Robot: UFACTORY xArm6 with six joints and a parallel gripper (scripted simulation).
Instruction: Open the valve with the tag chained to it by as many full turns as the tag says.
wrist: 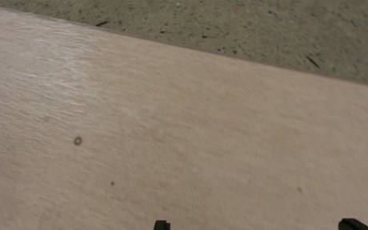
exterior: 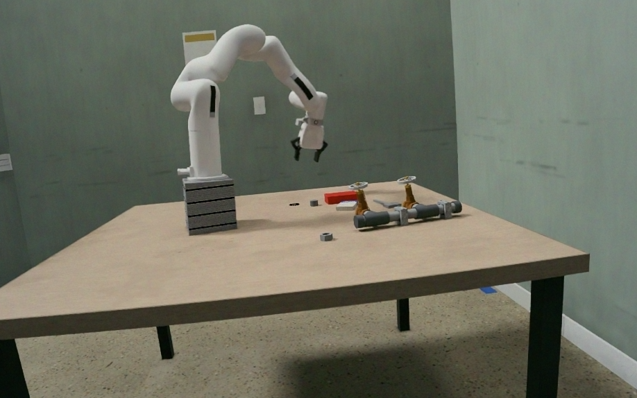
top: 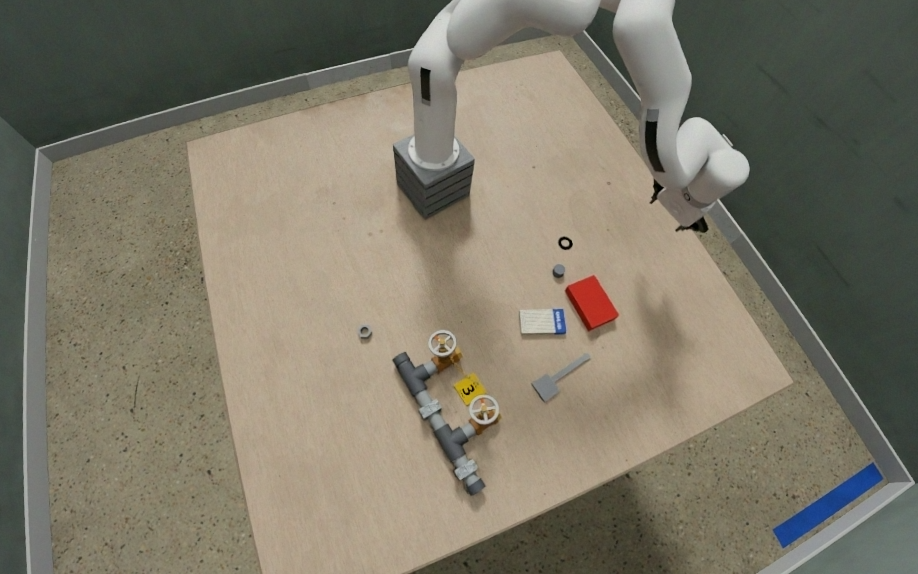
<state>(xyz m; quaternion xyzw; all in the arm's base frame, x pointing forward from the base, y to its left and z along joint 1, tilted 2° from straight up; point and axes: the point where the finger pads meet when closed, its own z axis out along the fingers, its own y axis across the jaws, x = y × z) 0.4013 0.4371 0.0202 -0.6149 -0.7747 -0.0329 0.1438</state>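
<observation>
A grey pipe [top: 441, 421] [exterior: 404, 213] lies on the wooden table [top: 291, 214] [wrist: 181, 141] and carries two valves with white handwheels. One valve [top: 434, 350] [exterior: 359, 186] sits nearer the robot base, the other [top: 483, 410] [exterior: 406, 179] further along the pipe. A yellow tag [top: 468, 389] marked 3 lies between them, close to the further valve; I cannot make out its chain. My gripper [top: 675, 211] [exterior: 307, 155] [wrist: 257, 226] is open and empty. It hangs high over the table's right edge, far from the valves. The wrist view shows only bare table and floor.
A red block [top: 590, 302] [exterior: 341, 197], a white and blue box [top: 542, 321] [exterior: 346, 205], a grey scraper [top: 559, 378] [exterior: 386, 203], a black ring [top: 565, 238] [exterior: 292, 204] and a grey cylinder [top: 558, 270] [exterior: 313, 202] lie between gripper and pipe. A grey nut [top: 364, 331] [exterior: 325, 236] lies left of the pipe.
</observation>
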